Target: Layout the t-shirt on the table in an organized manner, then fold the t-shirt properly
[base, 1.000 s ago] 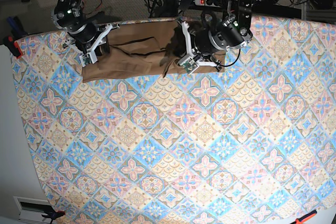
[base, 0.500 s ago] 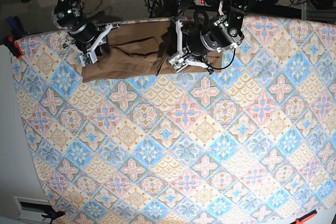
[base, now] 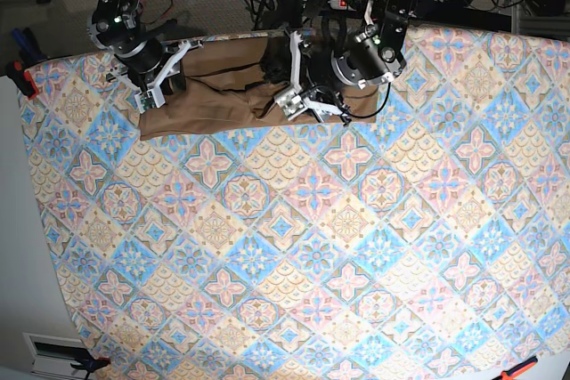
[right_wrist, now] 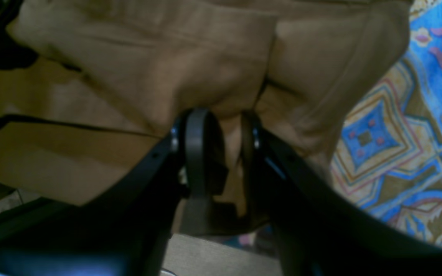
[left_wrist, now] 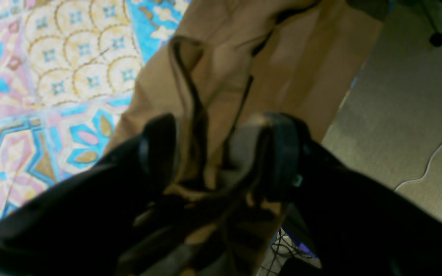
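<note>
The tan t-shirt (base: 218,95) lies bunched along the far edge of my patterned table (base: 312,255). My right gripper (right_wrist: 221,153) pinches a fold at the shirt's left end as the base view shows it. My left gripper (left_wrist: 221,153), at the shirt's other end, stands spread with loose cloth between its jaws.
</note>
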### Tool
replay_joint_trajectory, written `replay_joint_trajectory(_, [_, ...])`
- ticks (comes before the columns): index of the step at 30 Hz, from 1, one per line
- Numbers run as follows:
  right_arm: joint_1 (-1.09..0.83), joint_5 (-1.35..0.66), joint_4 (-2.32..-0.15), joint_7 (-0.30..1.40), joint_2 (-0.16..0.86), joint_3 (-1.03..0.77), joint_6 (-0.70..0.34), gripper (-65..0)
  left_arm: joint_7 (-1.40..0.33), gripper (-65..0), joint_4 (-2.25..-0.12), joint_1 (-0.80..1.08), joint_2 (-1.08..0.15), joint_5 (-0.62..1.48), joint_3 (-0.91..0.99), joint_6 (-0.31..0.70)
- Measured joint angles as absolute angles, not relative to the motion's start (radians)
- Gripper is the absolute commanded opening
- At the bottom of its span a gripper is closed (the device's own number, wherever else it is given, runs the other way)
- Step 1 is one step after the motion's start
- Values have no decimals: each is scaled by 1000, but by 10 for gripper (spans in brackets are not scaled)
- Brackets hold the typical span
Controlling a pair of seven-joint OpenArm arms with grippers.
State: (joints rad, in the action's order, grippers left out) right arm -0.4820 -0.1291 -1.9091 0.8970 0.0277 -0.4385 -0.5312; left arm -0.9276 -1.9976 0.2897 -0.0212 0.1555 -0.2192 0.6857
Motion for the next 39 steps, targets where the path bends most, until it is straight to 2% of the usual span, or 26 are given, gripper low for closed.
replay_joint_trajectory(5, [-482,-129,-1909,897,28,-439,-531,-513,-917,-309,-1998,266,78,156,-110,685])
replay_joint_trajectory(7, [-482,-130,-1909,897,28,-439,-531,-513,-921,-328,-1998,270,101,156,-76,686])
replay_joint_trajectory(9, [-482,-129,-1909,897,27,-439,-531,-513,-920,-418,-1998,269,105,156,-67,685])
replay_joint_trajectory(12, [-482,-129,-1909,897,28,-439,-531,-513,-905,-650,-1998,272,105,156,-67,685])
replay_joint_trajectory(16, [-482,-130,-1897,896,27,-439,-531,-513,-770,-650,-2000,308,120,161,4,685])
replay_joint_trajectory(22, [-481,-134,-1854,881,28,-439,-531,-513,-759,-650,-1999,310,139,158,115,684])
replay_joint_trajectory(30, [-481,-137,-1854,882,28,-438,-531,-513,-758,-650,-1999,313,129,414,254,677])
replay_joint_trajectory(32, [-481,-137,-1854,882,28,-438,-531,-513,-778,-650,-1999,312,81,474,237,684])
replay_joint_trajectory(39, [-480,-138,-1852,881,27,-438,-531,-513,-839,-650,-2000,300,-46,531,-36,686])
